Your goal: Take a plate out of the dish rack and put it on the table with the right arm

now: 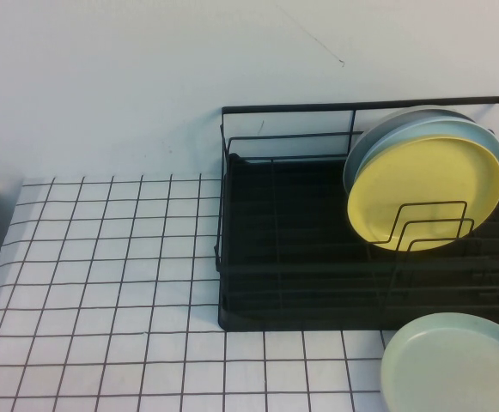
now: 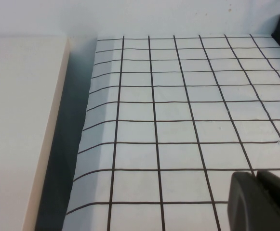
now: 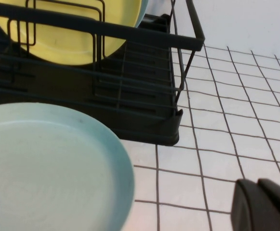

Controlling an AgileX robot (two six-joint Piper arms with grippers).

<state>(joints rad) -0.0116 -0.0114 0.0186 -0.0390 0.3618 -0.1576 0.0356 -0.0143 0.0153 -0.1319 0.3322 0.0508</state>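
The pale mint-green plate (image 1: pixel 455 365) lies flat on the table (image 1: pixel 103 257) at the front right, just in front of the black wire dish rack (image 1: pixel 283 223). It fills the near side of the right wrist view (image 3: pixel 43 168), with the rack (image 3: pixel 130 32) behind it. My right gripper (image 3: pixel 259 185) is shut and empty, low over the gridded table beside the plate and apart from it. My left gripper (image 2: pixel 256 178) is shut and empty over the table's left part. Neither arm shows in the high view.
A yellow plate (image 1: pixel 425 193) stands upright in the rack's dividers, with a sky-blue plate (image 1: pixel 481 133) and a greyer one (image 1: pixel 386 129) behind it. A beige board (image 2: pixel 19 120) borders the table's left edge. A white wall stands behind.
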